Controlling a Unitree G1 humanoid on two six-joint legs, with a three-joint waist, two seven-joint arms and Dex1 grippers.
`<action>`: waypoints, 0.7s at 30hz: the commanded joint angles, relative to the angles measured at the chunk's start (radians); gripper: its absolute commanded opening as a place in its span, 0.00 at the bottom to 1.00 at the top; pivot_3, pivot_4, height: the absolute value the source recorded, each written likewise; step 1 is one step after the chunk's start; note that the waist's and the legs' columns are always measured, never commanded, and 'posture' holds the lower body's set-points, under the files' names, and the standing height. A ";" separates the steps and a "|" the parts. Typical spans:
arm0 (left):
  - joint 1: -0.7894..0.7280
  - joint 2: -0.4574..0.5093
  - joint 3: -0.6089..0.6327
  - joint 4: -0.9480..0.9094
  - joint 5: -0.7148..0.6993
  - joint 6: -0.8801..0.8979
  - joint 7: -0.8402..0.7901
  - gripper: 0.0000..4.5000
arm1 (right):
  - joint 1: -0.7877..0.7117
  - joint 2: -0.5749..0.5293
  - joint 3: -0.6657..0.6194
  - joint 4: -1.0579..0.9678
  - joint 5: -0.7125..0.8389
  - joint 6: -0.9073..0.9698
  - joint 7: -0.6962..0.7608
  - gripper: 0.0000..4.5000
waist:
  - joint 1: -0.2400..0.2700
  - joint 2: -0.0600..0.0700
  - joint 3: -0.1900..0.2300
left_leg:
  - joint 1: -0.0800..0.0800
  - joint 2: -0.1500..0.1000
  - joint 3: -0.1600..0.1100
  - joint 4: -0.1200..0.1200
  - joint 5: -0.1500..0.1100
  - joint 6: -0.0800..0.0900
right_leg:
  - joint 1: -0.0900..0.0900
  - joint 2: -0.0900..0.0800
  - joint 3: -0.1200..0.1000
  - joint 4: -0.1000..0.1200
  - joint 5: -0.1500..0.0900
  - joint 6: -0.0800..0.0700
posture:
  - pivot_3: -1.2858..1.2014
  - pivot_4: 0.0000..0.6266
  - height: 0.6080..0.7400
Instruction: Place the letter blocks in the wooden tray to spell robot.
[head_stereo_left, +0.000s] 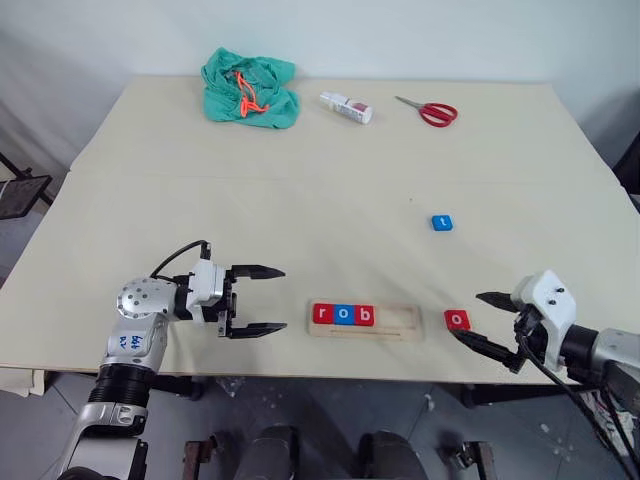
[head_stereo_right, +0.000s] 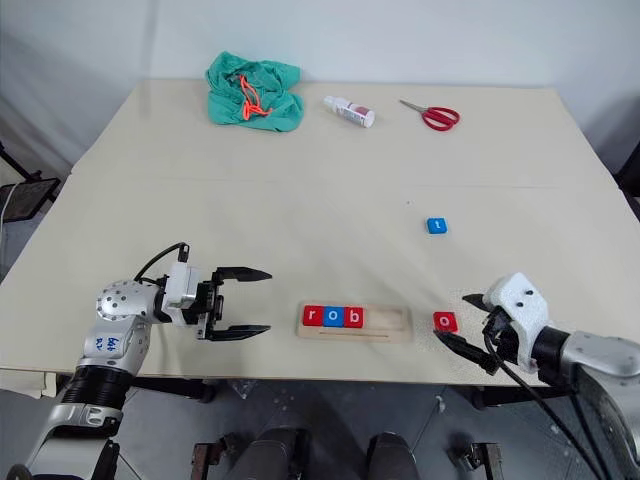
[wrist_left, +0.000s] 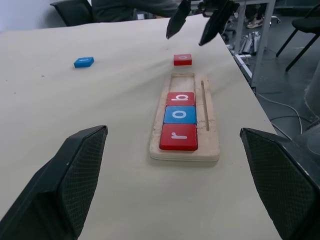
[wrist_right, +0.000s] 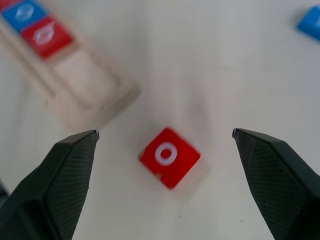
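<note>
The wooden tray (head_stereo_left: 400, 322) lies near the table's front edge, holding a red r (head_stereo_left: 321, 314), a blue o (head_stereo_left: 344, 315) and a red b (head_stereo_left: 365, 316) at its left end; its right part is bare. A red o block (head_stereo_left: 457, 320) lies on the table just right of the tray. A blue t block (head_stereo_left: 442, 222) lies farther back. My right gripper (head_stereo_left: 478, 320) is open, hovering just right of the red o block (wrist_right: 169, 156). My left gripper (head_stereo_left: 265, 300) is open and level, left of the tray (wrist_left: 212, 150), holding nothing.
At the back of the table lie a green cloth with an orange cord (head_stereo_left: 250, 88), a small white bottle (head_stereo_left: 346, 107) and red scissors (head_stereo_left: 431, 112). The tray sits close to the table's front edge (head_stereo_left: 330, 378).
</note>
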 joint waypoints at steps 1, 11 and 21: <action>0.016 0.013 0.010 -0.039 -0.014 -0.009 -0.008 1.00 | -0.072 -0.065 0.050 0.105 -0.048 -0.127 0.128 0.99 | 0.000 0.000 0.000 | 0.000 0.000 0.000 0.000 0.000 0.000 | 0.000 0.000 0.000 0.000 0.000 0.000 | 0.52 0.24 1.00; 0.107 0.086 0.062 -0.115 -0.030 0.003 0.015 1.00 | -0.372 -0.111 0.257 0.419 -0.165 -0.372 0.403 0.99 | 0.002 0.000 0.000 | -0.001 0.001 -0.002 0.001 0.000 0.000 | 0.000 0.000 -0.002 -0.001 0.000 0.000 | 0.52 0.24 1.00; 0.156 0.101 0.081 -0.177 -0.034 0.024 0.046 1.00 | -0.420 -0.089 0.328 0.528 -0.240 -0.481 0.434 0.99 | 0.011 0.000 0.000 | -0.002 0.001 -0.001 0.002 0.000 0.000 | 0.000 0.000 -0.002 -0.001 0.000 0.000 | 0.52 0.24 1.00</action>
